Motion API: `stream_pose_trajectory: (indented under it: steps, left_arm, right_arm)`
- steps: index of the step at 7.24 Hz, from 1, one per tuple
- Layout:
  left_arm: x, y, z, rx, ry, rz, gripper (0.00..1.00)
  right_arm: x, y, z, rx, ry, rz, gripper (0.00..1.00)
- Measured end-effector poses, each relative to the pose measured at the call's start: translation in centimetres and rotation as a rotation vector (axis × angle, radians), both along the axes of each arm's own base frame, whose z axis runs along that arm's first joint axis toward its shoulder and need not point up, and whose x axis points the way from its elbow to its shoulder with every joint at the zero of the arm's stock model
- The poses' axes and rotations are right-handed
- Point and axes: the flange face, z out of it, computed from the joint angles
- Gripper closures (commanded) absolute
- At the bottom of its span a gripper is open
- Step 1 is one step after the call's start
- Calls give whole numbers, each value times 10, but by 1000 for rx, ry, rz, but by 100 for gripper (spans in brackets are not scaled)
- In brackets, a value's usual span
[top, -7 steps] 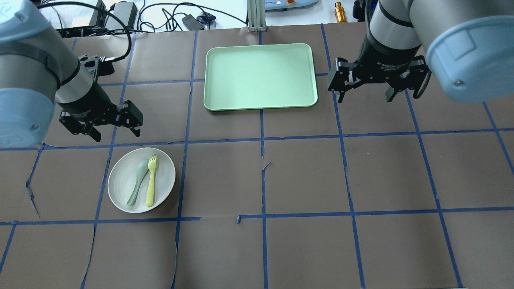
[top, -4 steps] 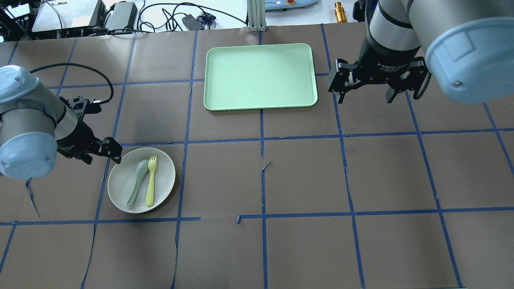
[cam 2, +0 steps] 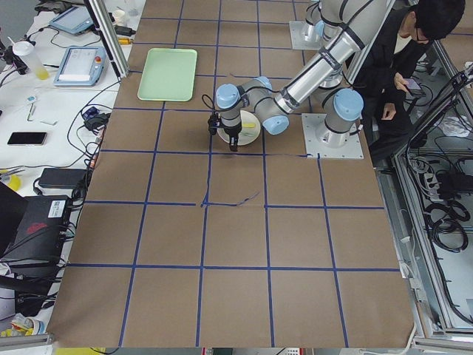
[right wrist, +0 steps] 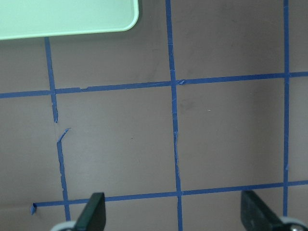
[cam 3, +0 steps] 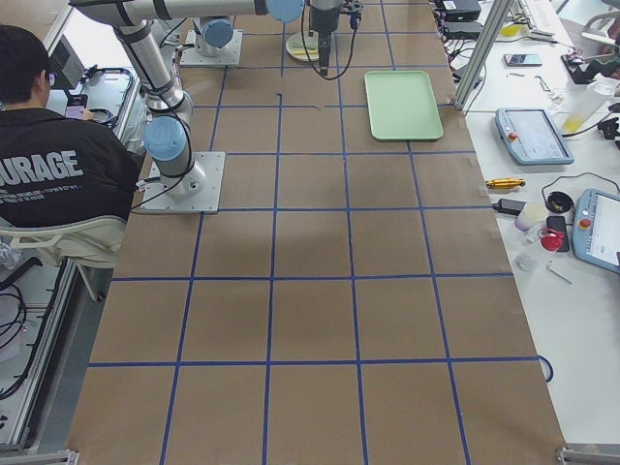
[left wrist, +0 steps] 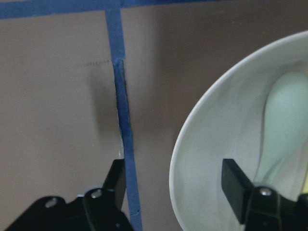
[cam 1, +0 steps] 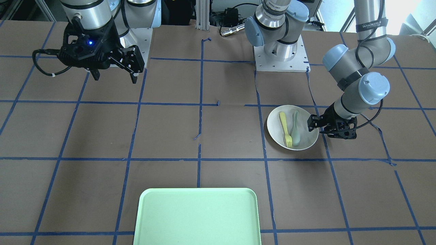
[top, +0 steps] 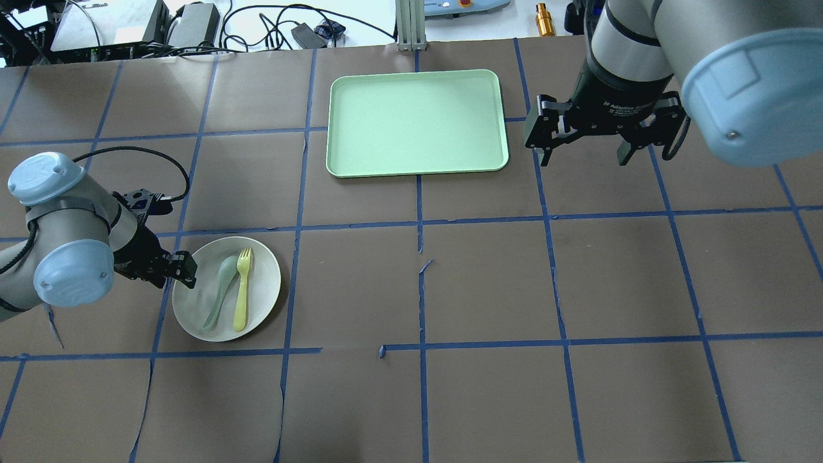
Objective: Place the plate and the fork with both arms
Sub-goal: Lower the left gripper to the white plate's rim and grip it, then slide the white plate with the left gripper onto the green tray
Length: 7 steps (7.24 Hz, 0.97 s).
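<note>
Lettering (top: 620, 106) on right end effector (top: 584, 159) — "2F Adaptive", seemingly — remainder unreadable

The left hand (top: 176, 269) is at the rim of the plate (top: 264, 283); fork (top: 242, 290) and spoon (top: 218, 293) lie on it.

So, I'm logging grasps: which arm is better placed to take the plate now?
Left. The left gripper is open astride the rim of the plate, one finger outside it, one over its inside. The right gripper hangs open far off, beside the tray.
</note>
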Motion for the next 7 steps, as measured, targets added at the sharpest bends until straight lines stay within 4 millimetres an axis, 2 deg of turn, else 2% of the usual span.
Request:
stream_pose_trajectory:
  steps: [4,6,7]
  left_arm:
    - [1,-4,2,-10,11,7,100]
    - [-4,-19,19,-81,83,19,100]
    - [-7,-34,33,-112,139,27,100]
  right_arm:
    - [0,0,0,-1,0,0,0]
    - [0,0,0,-1,1,0,0]
    - [0,0,0,-1,0,0,0]
